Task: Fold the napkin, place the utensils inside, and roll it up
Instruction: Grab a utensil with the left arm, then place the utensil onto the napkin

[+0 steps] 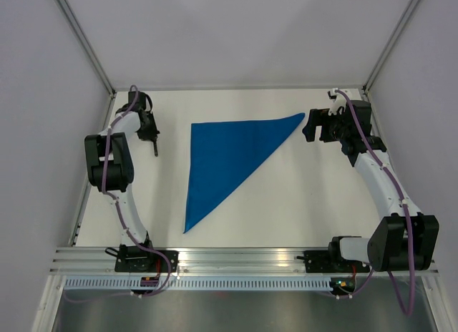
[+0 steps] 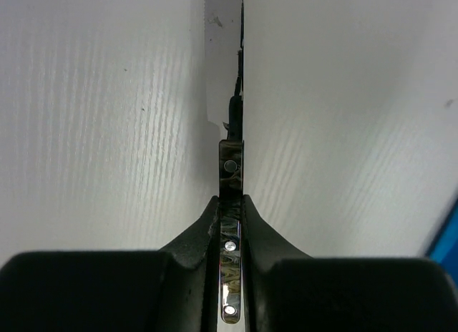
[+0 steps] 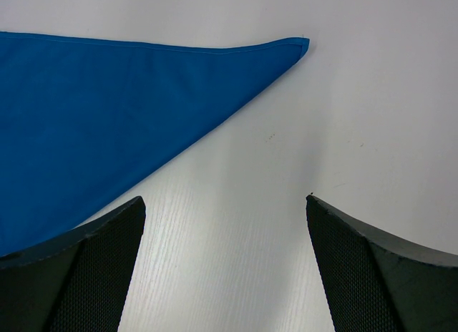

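The napkin lies flat in the middle of the table, already folded into a blue triangle, with one long point toward the near edge and another toward the far right. It looks thin, light and limp, so I'd expect it to slide or bunch if pushed. A corner or hemmed edge seems the best place to pinch it. The right gripper hovers just beside that far-right corner with its fingers spread wide and nothing between them. Over at the far left, well apart from the cloth, the left gripper is pressed together on a utensil, a slim silvery knife taken by its riveted handle, blade pointing away from the fingers. The knife looks stiff, smooth and probably slippery, and in so narrow a grip I'd guess it could pivot. I can't make out any brand, label or writing on the cloth, the knife or the arms.
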You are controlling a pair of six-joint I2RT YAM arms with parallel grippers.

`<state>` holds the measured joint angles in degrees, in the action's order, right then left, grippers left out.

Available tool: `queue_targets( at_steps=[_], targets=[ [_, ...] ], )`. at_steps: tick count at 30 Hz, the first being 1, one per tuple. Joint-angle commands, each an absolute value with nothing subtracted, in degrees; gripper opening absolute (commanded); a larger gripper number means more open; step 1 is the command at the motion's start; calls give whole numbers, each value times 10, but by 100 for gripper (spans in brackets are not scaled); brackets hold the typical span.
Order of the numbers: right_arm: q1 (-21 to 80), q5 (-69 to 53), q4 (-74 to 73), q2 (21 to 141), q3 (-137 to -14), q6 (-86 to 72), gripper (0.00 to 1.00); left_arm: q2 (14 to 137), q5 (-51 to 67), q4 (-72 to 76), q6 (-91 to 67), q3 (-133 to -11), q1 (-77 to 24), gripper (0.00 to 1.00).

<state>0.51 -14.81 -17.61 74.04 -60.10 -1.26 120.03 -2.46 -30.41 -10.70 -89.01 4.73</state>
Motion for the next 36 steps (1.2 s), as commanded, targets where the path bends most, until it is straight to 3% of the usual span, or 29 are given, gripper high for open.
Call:
queue_targets(
  at_steps=[1,7,21,31,36],
  targets=[
    [4,-156,-170,739,-610,-19,98,1116,41,-294,-118,-871,45,2],
    [4,-156,-168,744,-608,-19,98,1038,76,-287,-96,-816,15,2],
    [4,-136,-163,748,-606,-17,98,873,106,-266,-11,-672,-226,2],
    [4,-133,-161,750,-601,-13,98,928,96,-193,-1,-646,-373,2],
    [4,-133,-161,749,-600,-11,98,983,94,-180,38,-684,-390,2]
  ],
)
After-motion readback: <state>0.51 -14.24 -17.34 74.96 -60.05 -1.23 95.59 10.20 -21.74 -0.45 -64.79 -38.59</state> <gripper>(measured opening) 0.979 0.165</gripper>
